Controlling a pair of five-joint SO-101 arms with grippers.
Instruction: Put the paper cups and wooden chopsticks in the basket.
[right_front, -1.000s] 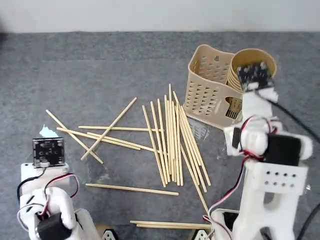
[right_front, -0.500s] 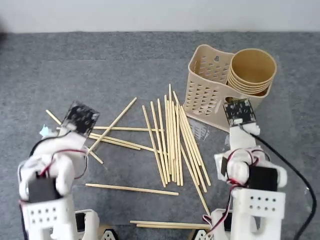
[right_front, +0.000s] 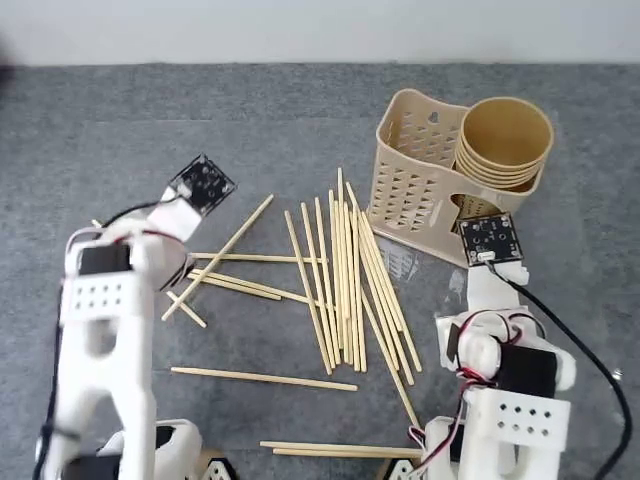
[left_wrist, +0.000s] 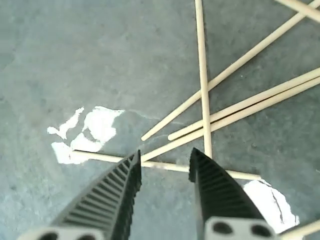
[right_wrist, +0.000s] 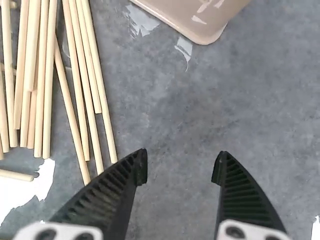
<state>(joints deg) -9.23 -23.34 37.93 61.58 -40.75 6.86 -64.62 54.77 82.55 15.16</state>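
Note:
Several wooden chopsticks (right_front: 345, 285) lie scattered on the grey mat, most of them in a bundle just left of the beige basket (right_front: 420, 170). A stack of paper cups (right_front: 505, 140) stands in the basket's right compartment. My left gripper (left_wrist: 164, 162) is open, low over a crossing of chopsticks (left_wrist: 202, 80) at the mat's left; that arm (right_front: 150, 245) shows in the high view. My right gripper (right_wrist: 179, 167) is open over bare mat, beside the bundle (right_wrist: 75, 85) and below the basket's corner (right_wrist: 192, 17). The right arm (right_front: 490, 290) stands in front of the basket.
Single chopsticks lie near the front edge, one (right_front: 262, 377) across the middle and a pair (right_front: 335, 449) between the arm bases. The mat's far left and far side hold nothing. Glare patches (left_wrist: 87, 132) mark the clear sheet over the mat.
The left arm has swung out from its base toward the left chopsticks. The right arm has pulled back from the cups in the basket, its gripper now over the mat in front.

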